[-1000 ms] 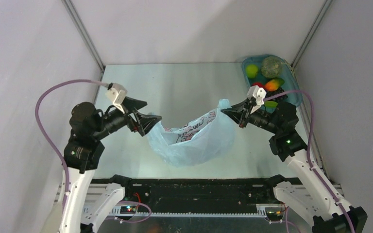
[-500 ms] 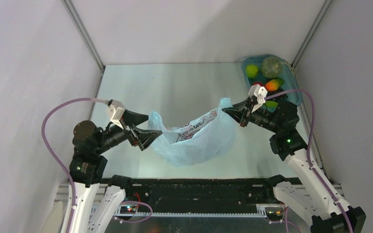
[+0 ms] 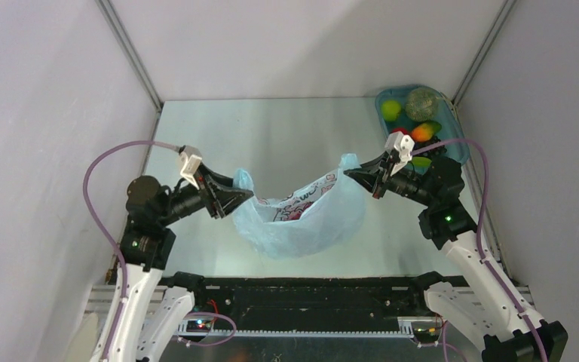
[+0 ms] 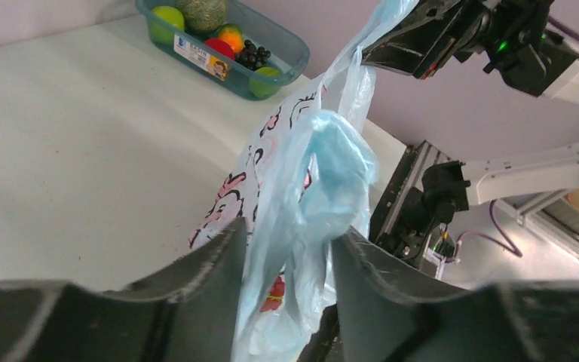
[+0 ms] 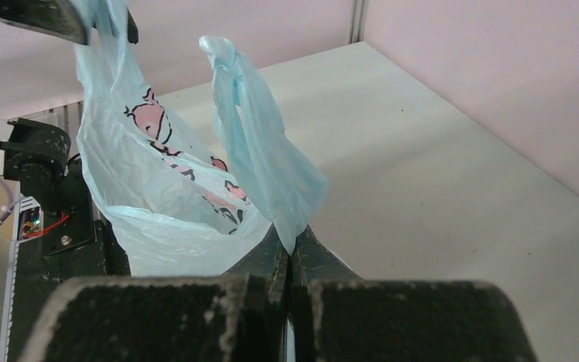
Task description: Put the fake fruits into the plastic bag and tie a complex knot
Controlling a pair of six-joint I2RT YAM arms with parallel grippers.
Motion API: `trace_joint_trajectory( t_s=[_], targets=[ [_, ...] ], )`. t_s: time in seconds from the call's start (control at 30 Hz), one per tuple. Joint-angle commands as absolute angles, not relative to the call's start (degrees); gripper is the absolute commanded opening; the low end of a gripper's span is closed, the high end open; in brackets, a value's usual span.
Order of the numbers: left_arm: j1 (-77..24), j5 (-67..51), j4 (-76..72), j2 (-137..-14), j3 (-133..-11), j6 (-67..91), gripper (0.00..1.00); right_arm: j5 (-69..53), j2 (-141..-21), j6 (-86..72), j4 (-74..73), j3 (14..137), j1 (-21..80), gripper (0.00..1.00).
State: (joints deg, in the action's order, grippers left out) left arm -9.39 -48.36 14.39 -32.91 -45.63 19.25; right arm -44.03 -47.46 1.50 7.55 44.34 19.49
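Note:
The light-blue plastic bag (image 3: 301, 219) hangs slack over the table between my two grippers. My right gripper (image 3: 349, 174) is shut on its right handle strip (image 5: 271, 158), whose twisted tip stands above the fingers. My left gripper (image 3: 243, 202) has its jaws apart, with the left handle film (image 4: 301, 173) bunched in the gap (image 4: 288, 232). A red patch (image 4: 275, 290) shows through the film; I cannot tell whether it is fruit or print. Fake fruits (image 3: 421, 132), lime green, orange and red, lie in the teal tray (image 3: 458, 154). A knot is out of view.
The teal tray (image 4: 290, 60) stands at the far right corner against the wall, just behind my right arm. Grey walls close in the table on three sides. A black rail (image 3: 301, 290) with the arm bases runs along the near edge.
My left arm has shifted right and slightly toward the near edge, and its jaws have narrowed around the bag's left handle. The right arm and the bag's right side have not moved.

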Motion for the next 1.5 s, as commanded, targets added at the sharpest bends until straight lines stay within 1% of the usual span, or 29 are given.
trace_joint_trajectory(
  t_s=[0.0,0.03,0.07,0.1,0.13,0.17,0.23,0.3,0.5,0.63,0.87,1.07,1.33,1.4,1.47],
  targets=[
    [-8.9,-54.9,5.7,-37.7,-46.4,22.8,0.41,-45.5,-47.1,1.7,8.1,44.7,19.2,0.0],
    [-9.0,-55.3,4.7,-38.2,-46.6,22.9,0.38,-45.7,-47.1,1.8,7.6,44.7,19.3,0.0],
    [-9.1,-56.1,4.1,-38.8,-46.9,23.4,0.3,-45.9,-47.2,1.9,6.9,45.0,19.3,0.0],
    [-9.3,-56.4,3.0,-39.2,-47.0,23.6,0.26,-46.0,-47.2,1.9,6.4,45.2,19.3,0.0],
    [-10.0,-56.5,2.5,-39.7,-47.1,24.0,0.19,-46.1,-47.3,2.2,5.5,45.6,19.4,0.0],
    [-10.4,-56.2,1.7,-39.9,-47.2,24.0,0.15,-46.1,-47.5,2.3,4.9,45.8,19.6,0.0],
    [-12.7,-55.1,1.8,-41.1,-47.7,23.2,0.02,-45.7,-47.8,4.1,2.8,46.6,20.5,0.0],
    [-15.6,-53.5,3.2,-43.1,-49.1,21.7,0.0,-44.2,-48.5,6.4,-0.5,47.8,22.2,0.0],
    [-24.4,-46.0,13.7,-53.3,-58.8,14.1,0.0,-36.7,-51.1,12.3,-12.0,52.9,30.1,0.0],
    [-29.1,-41.4,21.4,-60.0,-65.5,8.6,0.0,-32.2,-52.8,15.2,-15.9,55.1,36.7,0.0],
    [-35.6,-32.6,35.5,-69.2,-75.1,-2.0,0.0,-29.2,-57.0,17.3,-21.9,58.7,41.2,0.0],
    [-40.4,-29.5,38.2,-70.9,-76.7,-5.3,0.0,-28.4,-59.1,16.9,-22.6,60.0,43.1,0.0],
    [-43.4,-26.0,41.2,-70.4,-77.5,-8.8,0.0,-27.2,-61.8,14.9,-22.2,61.6,43.3,0.0],
    [-44.0,-25.5,41.8,-70.1,-77.6,-9.1,0.05,-26.9,-62.0,14.3,-21.9,61.9,43.3,0.0],
    [-44.5,-24.9,42.7,-70.1,-78.0,-9.6,0.11,-26.7,-62.0,13.8,-21.4,62.0,43.3,0.0]
  ],
)
